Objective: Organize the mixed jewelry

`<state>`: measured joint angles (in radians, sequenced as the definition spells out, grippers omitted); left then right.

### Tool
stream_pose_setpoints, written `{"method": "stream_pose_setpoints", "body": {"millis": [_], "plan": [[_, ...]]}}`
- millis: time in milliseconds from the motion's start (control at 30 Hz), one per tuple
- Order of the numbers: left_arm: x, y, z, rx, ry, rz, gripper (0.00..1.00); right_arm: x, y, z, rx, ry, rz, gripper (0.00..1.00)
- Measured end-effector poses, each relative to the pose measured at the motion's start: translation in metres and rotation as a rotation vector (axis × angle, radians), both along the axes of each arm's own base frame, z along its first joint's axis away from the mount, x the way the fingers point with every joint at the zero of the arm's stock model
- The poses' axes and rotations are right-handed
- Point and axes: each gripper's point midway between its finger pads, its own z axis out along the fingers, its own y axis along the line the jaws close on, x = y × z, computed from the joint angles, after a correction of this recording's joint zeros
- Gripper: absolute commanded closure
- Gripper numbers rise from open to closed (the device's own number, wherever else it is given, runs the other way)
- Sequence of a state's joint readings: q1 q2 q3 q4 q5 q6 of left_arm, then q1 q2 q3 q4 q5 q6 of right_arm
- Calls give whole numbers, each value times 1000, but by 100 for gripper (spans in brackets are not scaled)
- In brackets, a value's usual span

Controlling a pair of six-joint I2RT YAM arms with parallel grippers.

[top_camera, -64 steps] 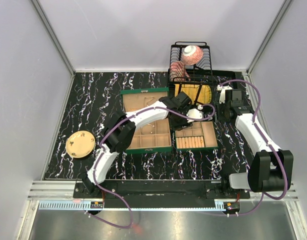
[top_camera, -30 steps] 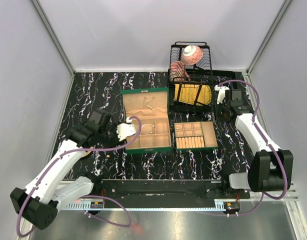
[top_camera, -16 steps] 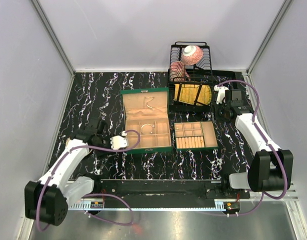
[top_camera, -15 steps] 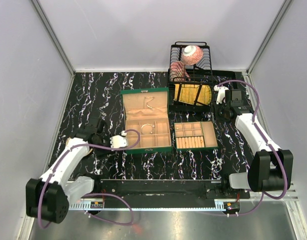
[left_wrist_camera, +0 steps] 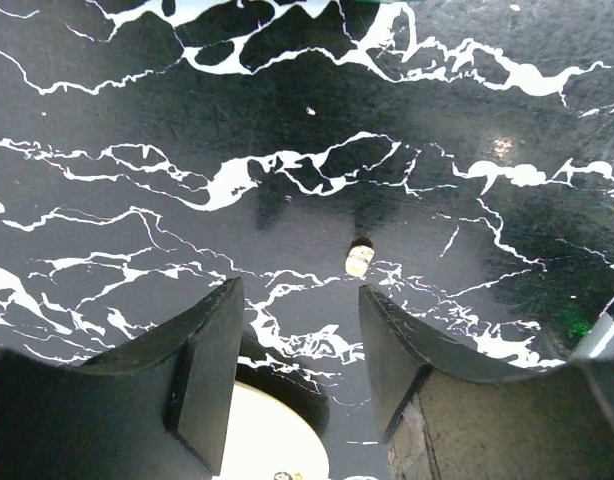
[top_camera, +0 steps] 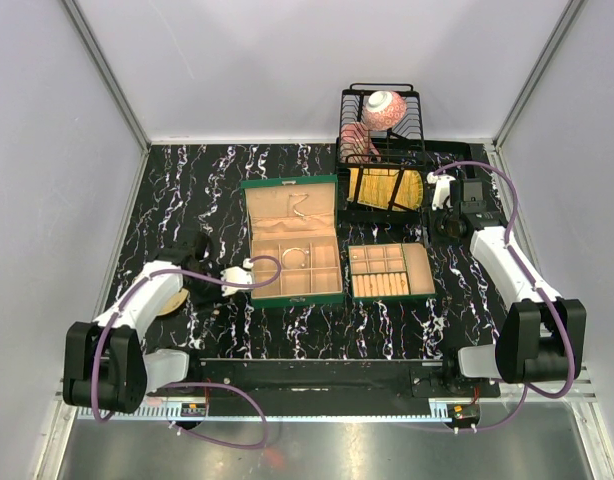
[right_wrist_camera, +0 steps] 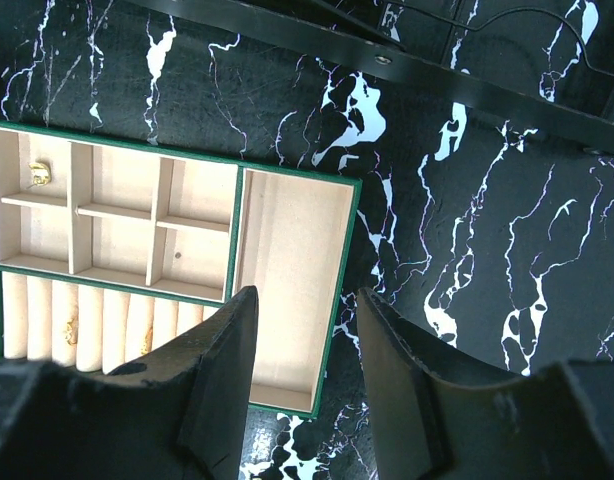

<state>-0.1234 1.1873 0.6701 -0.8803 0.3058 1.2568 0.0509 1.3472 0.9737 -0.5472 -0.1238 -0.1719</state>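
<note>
I see bright, even overhead light. The glossy table (left_wrist_camera: 287, 120) shows soft glare in my left wrist view; the near fingers (left_wrist_camera: 202, 380) look slightly blurred.

Marbled table (top_camera: 187, 190): boxes (top_camera: 272, 212), rack (top_camera: 343, 150), plate (left_wrist_camera: 269, 432), stud (left_wrist_camera: 359, 260)

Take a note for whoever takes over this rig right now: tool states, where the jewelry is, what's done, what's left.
Left tool: open, empty, just short of a pale stud loose on the table, beside the gold plate.
Right tool: open, empty, above the small green box.
Done: hoop and chain in the large box; a gold piece in the small box.
Left: the stud; the plate is mostly hidden, so check it.
</note>
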Motion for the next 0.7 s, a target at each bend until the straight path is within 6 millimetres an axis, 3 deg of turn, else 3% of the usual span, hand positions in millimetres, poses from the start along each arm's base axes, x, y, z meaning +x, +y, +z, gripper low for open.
{"method": "stream_pose_setpoints", "body": {"millis": [700], "plan": [[-14, -3, -16, -22, 16, -29, 46, 0, 0, -4, -3, 12, 4, 50]]}}
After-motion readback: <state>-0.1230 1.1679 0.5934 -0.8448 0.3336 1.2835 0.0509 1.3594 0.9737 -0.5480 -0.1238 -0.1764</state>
